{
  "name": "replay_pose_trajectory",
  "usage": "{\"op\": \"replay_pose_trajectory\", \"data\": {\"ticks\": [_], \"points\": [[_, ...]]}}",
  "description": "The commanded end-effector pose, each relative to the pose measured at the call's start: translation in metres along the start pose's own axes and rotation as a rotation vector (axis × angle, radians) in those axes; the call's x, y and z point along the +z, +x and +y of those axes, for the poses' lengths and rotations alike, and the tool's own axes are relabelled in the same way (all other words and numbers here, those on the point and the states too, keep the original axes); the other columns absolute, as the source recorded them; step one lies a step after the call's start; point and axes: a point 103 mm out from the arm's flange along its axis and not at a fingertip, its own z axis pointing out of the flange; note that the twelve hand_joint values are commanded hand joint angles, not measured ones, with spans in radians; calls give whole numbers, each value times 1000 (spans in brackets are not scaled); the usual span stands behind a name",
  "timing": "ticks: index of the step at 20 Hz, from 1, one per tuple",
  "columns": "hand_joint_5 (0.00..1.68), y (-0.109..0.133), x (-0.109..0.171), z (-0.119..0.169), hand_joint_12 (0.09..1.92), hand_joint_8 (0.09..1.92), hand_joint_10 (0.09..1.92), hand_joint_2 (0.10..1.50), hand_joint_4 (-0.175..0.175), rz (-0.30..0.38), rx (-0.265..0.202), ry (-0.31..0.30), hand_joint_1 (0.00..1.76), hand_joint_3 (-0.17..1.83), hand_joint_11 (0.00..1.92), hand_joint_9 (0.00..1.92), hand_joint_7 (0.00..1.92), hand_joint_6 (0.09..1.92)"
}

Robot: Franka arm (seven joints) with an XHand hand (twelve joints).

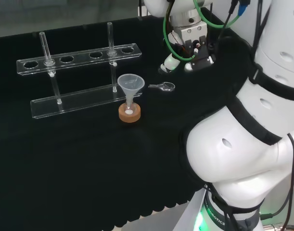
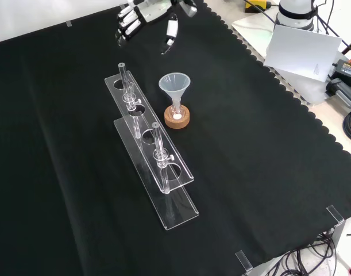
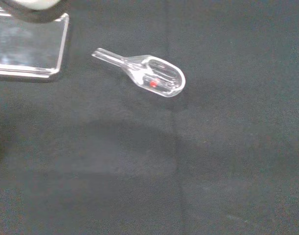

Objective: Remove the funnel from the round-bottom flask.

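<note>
Funnel (image 1: 131, 84) sits stem-down in flask (image 1: 129, 110) on cork ring (image 1: 129, 115), so upright. Hand (image 2: 131, 19) well apart, fingers relaxed, empty, prob. pre-reach.

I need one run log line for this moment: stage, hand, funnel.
stage: approach | hand: open, above the cloth, apart from funnel | clear plastic funnel: upright in flask on cork ring | not yet removed

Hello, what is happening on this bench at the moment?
A robot arm is to lift a funnel out of a small flask on a cork ring. The funnel sits in it, untouched. The hand hangs above the cloth, fingers relaxed, holding nothing, over a small clear scoop. A clear tube rack stands nearby.
</note>
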Motion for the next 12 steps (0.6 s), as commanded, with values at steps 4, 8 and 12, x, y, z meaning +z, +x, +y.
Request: {"op": "replay_pose_trajectory", "data": {"ticks": [4, 8, 12], "points": [[279, 36, 0, -31, 1448, 713, 721, 670, -39, 59, -88, 38, 591, 403, 103, 359, 87, 87], [254, 53, 1, -33, 1448, 702, 715, 667, -48, 73, -129, 46, 568, 398, 117, 355, 64, 87], [233, 66, -1, -35, 1456, 691, 716, 664, -49, 85, -175, 17, 555, 389, 142, 337, 22, 87]]}}
